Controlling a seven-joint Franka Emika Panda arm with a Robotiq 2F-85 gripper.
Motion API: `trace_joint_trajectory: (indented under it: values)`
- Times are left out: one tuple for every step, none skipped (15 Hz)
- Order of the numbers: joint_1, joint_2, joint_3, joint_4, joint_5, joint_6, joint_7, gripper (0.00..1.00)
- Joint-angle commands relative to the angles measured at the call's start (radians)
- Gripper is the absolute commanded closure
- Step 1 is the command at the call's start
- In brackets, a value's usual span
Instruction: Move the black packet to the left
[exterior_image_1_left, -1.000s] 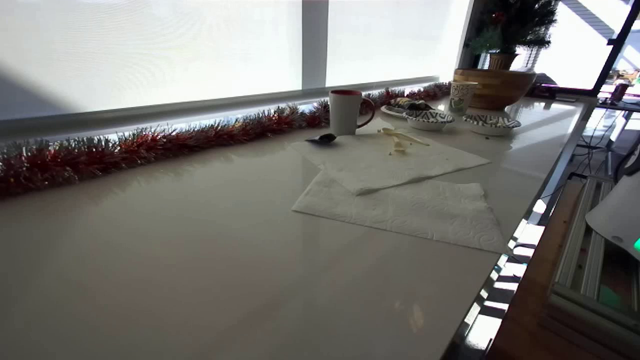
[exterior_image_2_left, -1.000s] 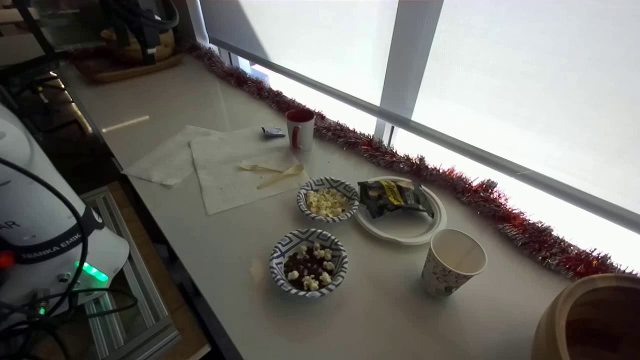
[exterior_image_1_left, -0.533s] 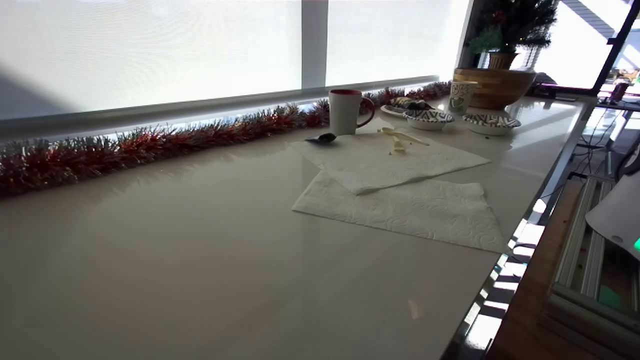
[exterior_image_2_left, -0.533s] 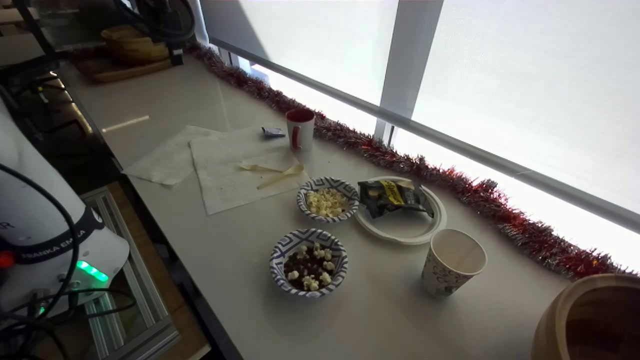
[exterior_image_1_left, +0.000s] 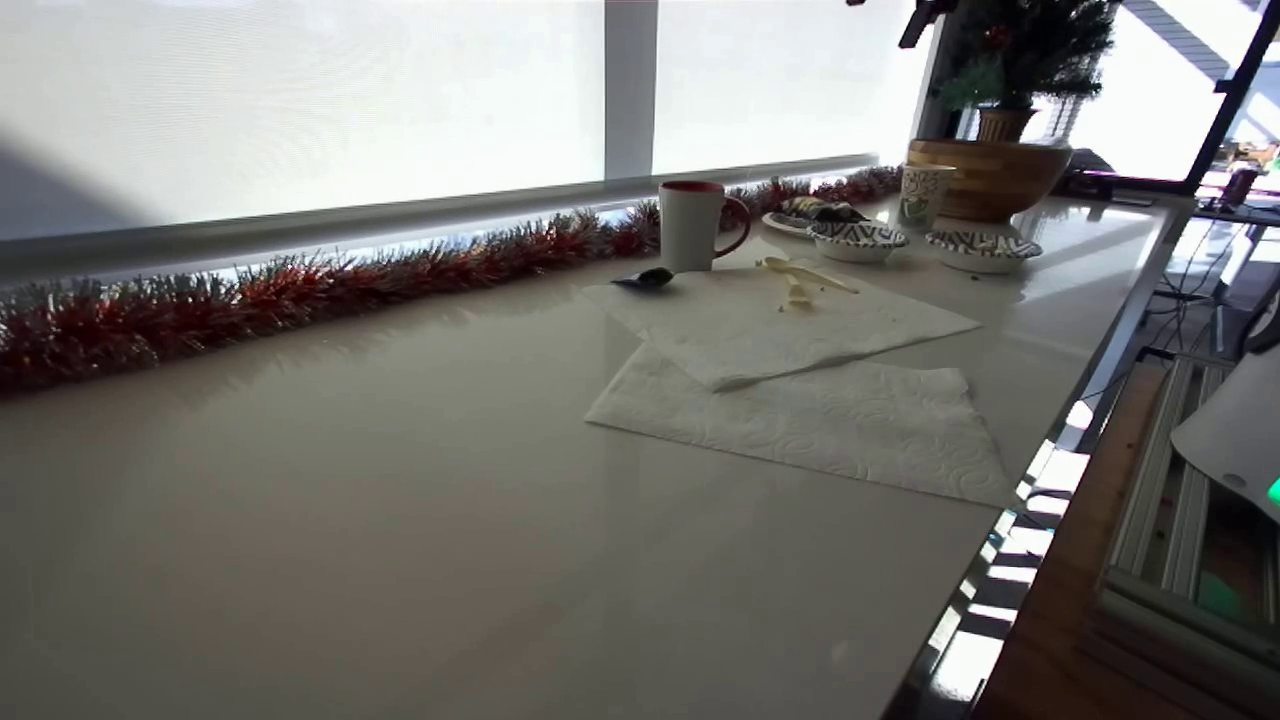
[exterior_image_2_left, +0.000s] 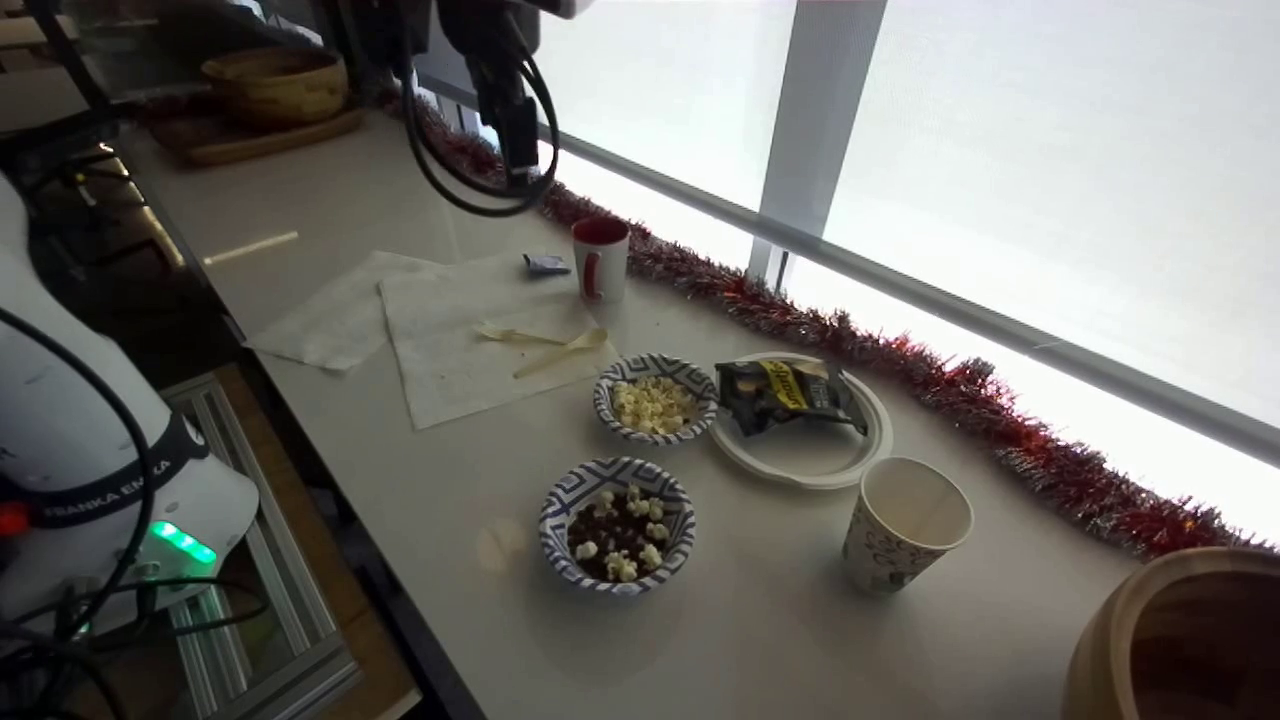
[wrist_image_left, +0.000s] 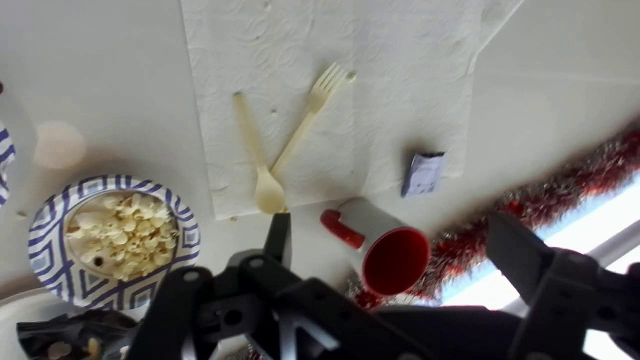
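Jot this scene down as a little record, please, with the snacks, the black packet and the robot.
Black packet: lying on a pale plate
Bowl of popcorn: beside the plate
Second bowl: dark bits with popcorn
Paper cup: standing near the plate
Mug: white, red inside, upright
Spoon and fork: on a paper towel
End effector: open, holding nothing, above the counter
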Motion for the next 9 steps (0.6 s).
trace_joint_trajectory:
  values:
    - [-0.036, 0.222, -0.069, 0.151, 0.105, 0.038, -0.069, 0.0]
    - [-0.046, 0.269, -0.091, 0.184, 0.139, 0.054, -0.092, 0.0]
    - [-0.054, 0.316, -0.106, 0.216, 0.175, 0.061, -0.117, 0.0]
    - [-0.069, 0.362, -0.117, 0.252, 0.205, 0.067, -0.143, 0.0]
    - [-0.082, 0.41, -0.127, 0.288, 0.24, 0.062, -0.176, 0.0]
    - [-0.102, 0.455, -0.127, 0.32, 0.249, 0.073, -0.204, 0.0]
    - [-0.122, 0.494, -0.124, 0.353, 0.265, 0.07, -0.23, 0.0]
    - [-0.145, 0.528, -0.116, 0.381, 0.248, 0.082, -0.24, 0.0]
    - [-0.165, 0.57, -0.108, 0.41, 0.247, 0.093, -0.257, 0.0]
